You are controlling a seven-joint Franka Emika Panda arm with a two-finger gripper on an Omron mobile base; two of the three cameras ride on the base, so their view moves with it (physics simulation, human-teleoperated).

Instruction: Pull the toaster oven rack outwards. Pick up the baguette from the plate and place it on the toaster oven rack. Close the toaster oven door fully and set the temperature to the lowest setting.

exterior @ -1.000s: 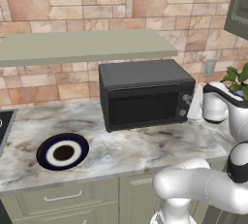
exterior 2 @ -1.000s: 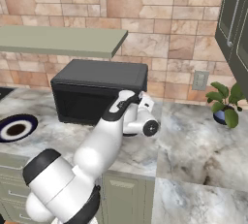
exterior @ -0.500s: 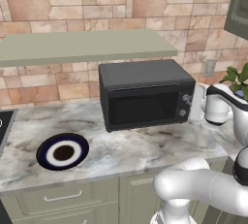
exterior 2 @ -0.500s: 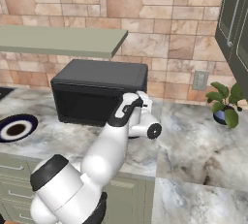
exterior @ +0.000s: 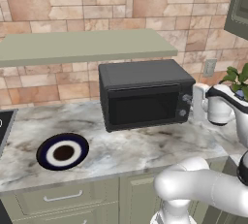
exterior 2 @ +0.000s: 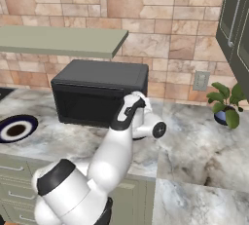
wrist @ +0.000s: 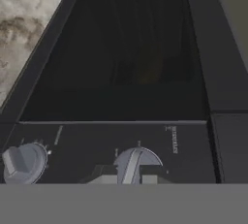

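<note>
Claw (wrist: 122, 178) pulled slightly rightward, pinched at toaster oven (exterior: 144, 93) knob (wrist: 133, 165)

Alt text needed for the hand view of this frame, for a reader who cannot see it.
Close-up of the toaster oven, rolled sideways: the gripper is shut on a round grey knob on the dark control panel. A second grey knob sits beside it, the toaster oven door is closed, and marbled counter shows at one corner.
</note>
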